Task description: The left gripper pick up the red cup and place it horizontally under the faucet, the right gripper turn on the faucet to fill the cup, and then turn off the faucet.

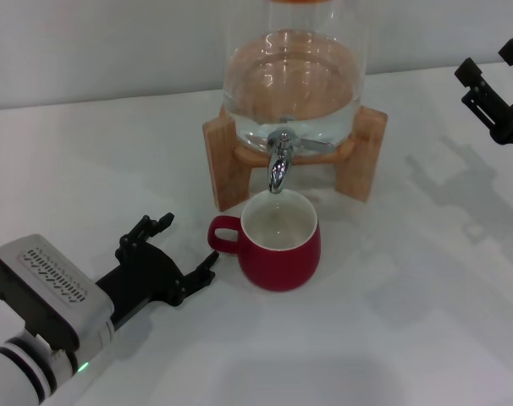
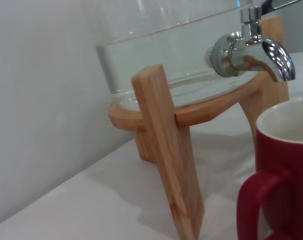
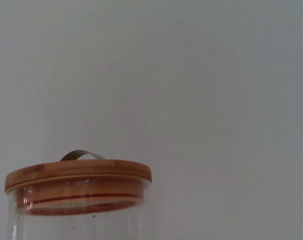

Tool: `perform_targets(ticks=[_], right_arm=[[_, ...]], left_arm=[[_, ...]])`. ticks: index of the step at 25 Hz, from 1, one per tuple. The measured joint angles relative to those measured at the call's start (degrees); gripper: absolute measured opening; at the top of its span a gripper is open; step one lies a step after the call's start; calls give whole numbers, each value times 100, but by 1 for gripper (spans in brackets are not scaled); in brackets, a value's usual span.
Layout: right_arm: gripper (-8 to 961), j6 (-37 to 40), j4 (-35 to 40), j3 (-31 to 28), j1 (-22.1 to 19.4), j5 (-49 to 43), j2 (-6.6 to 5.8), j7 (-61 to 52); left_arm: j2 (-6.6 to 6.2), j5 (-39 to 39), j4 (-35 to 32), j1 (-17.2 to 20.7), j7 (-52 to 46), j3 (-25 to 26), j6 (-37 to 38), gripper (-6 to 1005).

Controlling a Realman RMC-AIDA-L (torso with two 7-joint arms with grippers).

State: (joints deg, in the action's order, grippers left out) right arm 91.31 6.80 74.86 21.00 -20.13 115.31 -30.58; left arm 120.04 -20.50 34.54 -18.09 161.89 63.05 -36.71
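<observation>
The red cup (image 1: pixel 278 241), a squat dark-red mug with a white inside, stood upright on the white tabletop (image 1: pixel 426 321) directly beneath the faucet (image 1: pixel 279 162), its loop handle turned toward your left gripper (image 1: pixel 184 249). That gripper lay low on the tabletop just beside the handle, jaws spread open and holding nothing. Your right gripper (image 1: pixel 492 76) hung high at the far right edge of the head view, well apart from the faucet, jaws parted. The glass dispenser (image 1: pixel 292 76) sat on its wooden stand (image 1: pixel 225 156) close behind the cup. Open tabletop stretched in front and to the right.
</observation>
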Motion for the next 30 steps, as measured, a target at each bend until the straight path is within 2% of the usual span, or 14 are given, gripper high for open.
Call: perform_targets(ticks=[30], right_arm=[[778,-69,14,-16,71,3,0,7]], left_arm=[[-10,-6,-52,7,0,212,15,874]])
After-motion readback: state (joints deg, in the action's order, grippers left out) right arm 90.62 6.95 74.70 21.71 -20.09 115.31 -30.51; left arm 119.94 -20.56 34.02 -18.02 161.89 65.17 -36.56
